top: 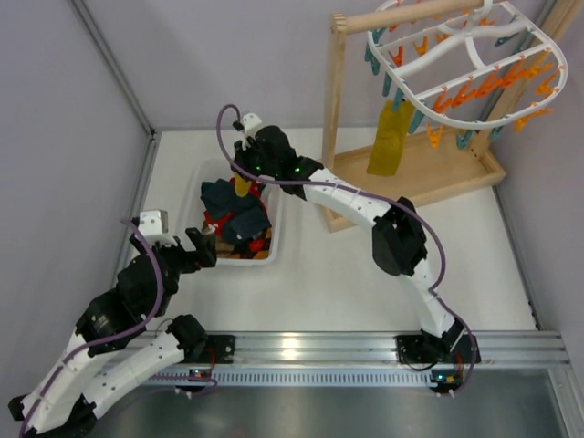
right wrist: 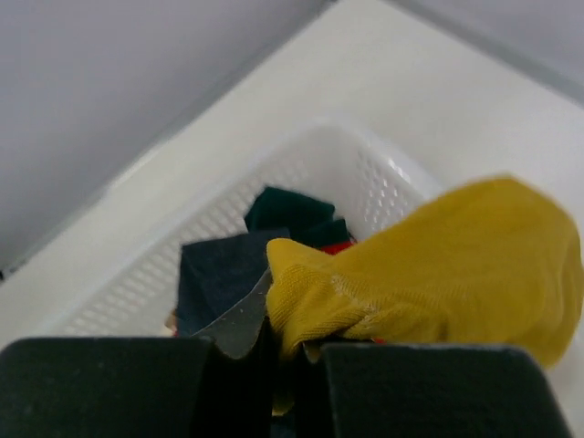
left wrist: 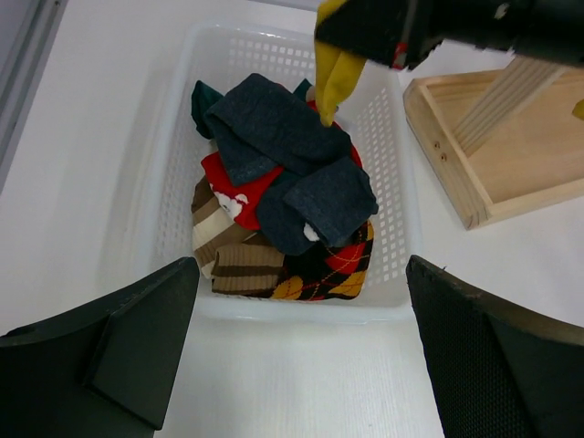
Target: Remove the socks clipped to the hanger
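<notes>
My right gripper (top: 245, 175) is shut on a mustard-yellow sock (right wrist: 438, 265) and holds it over the far end of the white basket (top: 193, 203); the sock also shows in the top view (top: 242, 185) and in the left wrist view (left wrist: 338, 78). The white oval hanger (top: 470, 59) with orange and teal clothespins hangs at the top right, and another mustard-yellow sock (top: 390, 139) is clipped to it and dangles. My left gripper (top: 203, 248) is open and empty at the basket's near end (left wrist: 301, 306). The basket holds a pile of dark, red and patterned socks (left wrist: 292, 173).
The light wooden stand (top: 336, 91) with its tray base (top: 429, 173) holds the hanger at the right back. A grey wall and rail run along the left. The arms' bases sit on the metal rail (top: 365, 351) at the near edge.
</notes>
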Available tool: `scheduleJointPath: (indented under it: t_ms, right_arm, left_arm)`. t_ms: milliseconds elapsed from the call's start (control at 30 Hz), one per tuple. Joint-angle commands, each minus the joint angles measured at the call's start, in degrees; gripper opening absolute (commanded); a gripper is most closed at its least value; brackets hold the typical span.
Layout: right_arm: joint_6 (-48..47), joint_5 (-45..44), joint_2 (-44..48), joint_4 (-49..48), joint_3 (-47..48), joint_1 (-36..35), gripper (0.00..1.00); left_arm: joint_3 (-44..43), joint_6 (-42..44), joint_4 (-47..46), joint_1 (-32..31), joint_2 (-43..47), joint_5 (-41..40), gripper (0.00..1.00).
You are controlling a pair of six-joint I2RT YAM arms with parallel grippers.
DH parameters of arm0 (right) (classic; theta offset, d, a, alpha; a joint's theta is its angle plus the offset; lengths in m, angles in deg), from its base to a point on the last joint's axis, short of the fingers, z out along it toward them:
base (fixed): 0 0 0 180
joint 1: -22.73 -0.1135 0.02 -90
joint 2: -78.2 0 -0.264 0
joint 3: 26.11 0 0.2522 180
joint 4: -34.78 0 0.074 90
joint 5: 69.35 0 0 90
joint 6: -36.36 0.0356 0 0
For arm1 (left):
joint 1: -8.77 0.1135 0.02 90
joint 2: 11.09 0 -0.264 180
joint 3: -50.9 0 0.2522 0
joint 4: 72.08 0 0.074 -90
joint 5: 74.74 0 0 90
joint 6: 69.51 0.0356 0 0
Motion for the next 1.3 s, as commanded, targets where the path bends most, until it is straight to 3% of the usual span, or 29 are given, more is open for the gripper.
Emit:
scheduleJointPath:
  t_ms: [0, 133, 233, 367, 633, 867, 1067, 1267]
  right_arm:
    - [-1.8, 0.7, -3.3, 6.4, 2.7, 0.5, 0.06]
    - [-1.5, 1.6, -1.6, 3.6, -2.0, 0.5, 0.06]
    - [-1.5, 2.0, -2.0, 7.1, -1.6, 1.0, 0.44]
    - [-2.9, 2.9, 1.4, 8.0, -5.7, 1.2, 0.54]
    - [-3.8, -1.6, 19.0, 10.1, -18.4, 0.8, 0.97]
    - [-4.0, -4.2, 38.0, 6.8, -41.0, 1.0, 0.99]
    - [1.3, -24.5, 58.2, 0.2, -61.4, 2.4, 0.99]
    - [2.7, -28.2, 66.9, 0.7, -68.3, 8.9, 1.00]
  left_arm:
    - [0.2, 1.0, -2.4, 0.1, 0.6, 0.8, 0.99]
    - [0.4, 1.1, -2.5, 0.1, 1.6, 0.6, 0.99]
    - [0.4, 1.2, -2.5, 0.1, 1.1, 1.0, 0.99]
    - [0.3, 1.3, -2.5, 0.1, -0.5, 0.6, 0.99]
    - [0.2, 1.6, -2.7, 3.5, -3.2, 2.3, 0.99]
    - [0.4, 2.2, -3.5, 6.3, -4.3, 4.6, 0.99]
    - [0.5, 2.2, -3.5, 6.4, -4.2, 4.5, 0.99]
    - [0.4, 2.5, -3.9, 6.4, -6.2, 6.0, 0.99]
